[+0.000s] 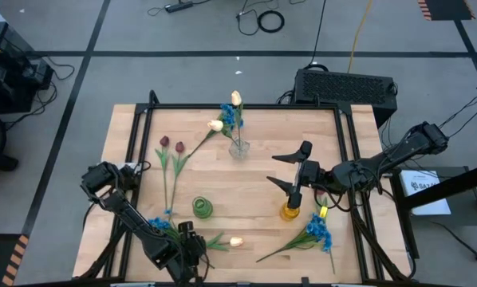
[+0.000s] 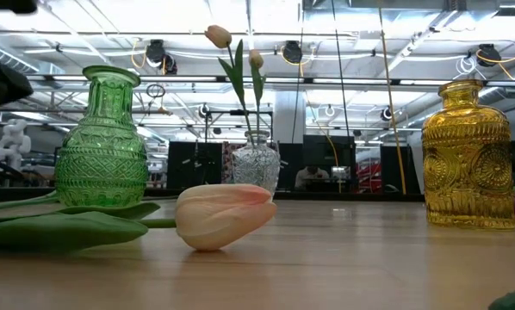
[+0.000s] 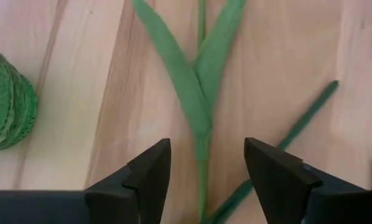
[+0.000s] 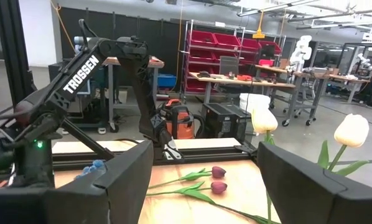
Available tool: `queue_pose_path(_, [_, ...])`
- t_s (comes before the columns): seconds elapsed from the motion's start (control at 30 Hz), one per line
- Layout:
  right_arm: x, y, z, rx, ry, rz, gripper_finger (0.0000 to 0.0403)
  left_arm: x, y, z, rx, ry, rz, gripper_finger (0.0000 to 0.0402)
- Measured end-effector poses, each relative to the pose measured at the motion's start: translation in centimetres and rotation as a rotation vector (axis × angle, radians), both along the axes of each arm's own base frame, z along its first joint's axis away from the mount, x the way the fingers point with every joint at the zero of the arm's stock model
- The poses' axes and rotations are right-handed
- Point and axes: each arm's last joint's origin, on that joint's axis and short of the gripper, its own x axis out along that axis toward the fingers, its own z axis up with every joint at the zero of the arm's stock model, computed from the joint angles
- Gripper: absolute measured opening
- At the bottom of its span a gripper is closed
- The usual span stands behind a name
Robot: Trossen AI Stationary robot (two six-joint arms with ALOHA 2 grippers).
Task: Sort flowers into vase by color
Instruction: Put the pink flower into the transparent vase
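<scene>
At the near table edge, the left gripper (image 1: 192,249) sits low over the wood w/ fingers (image 3: 150,174) apart, straddling the green stem (image 3: 203,180) of a cream-peach tulip (image 1: 236,241); no contact visible, stem lies flat between the tips. The bloom lies to the gripper's right on the table. A second stem (image 3: 298,127) crosses diagonally just beside the right fingertip. The green vase (image 1: 202,207) stands just beyond the gripper, near. Blue blooms (image 1: 160,226) lie close on its left, beside the arm. Two dark red tulips (image 1: 171,145) lie farther out past the vase.

The right gripper (image 1: 290,169) hangs above table centre-right, fingers wide apart, nothing between them. The yellow vase (image 1: 291,211) is right beneath and near it; a blue flower spray (image 1: 318,232) lies beside that vase. The clear vase (image 1: 238,148), left of the right gripper, holds two cream tulips (image 1: 235,99).

Open wood: centre strip between green and yellow vases. The black frame rail (image 1: 242,107) borders the table.
</scene>
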Motion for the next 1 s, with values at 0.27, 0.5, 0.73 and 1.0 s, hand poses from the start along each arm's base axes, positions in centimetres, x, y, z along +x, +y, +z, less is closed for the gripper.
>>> queue_pose_path(0.27, [0.00, 0.00, 0.00, 0.000, 0.000, 0.000, 0.0281, 0.35, 0.81, -0.65, -0.024, 0.050, 0.008, 0.0165])
queue_pose_path(0.5, [0.00, 0.00, -0.01, 0.000, 0.001, 0.000, 0.0281, 0.43, 0.80, -0.65, -0.018, 0.057, -0.036, 0.0100])
queue_pose_path(0.73, [-0.01, 0.02, -0.01, 0.009, -0.001, 0.001, 0.0281, 0.75, 1.09, -0.65, -0.004, 0.058, -0.063, 0.0040])
queue_pose_path(1.0, [-0.12, 0.31, -0.01, 0.011, -0.002, 0.015, 0.0281, 0.98, 1.06, -0.43, -0.005, 0.048, -0.078, 0.0023])
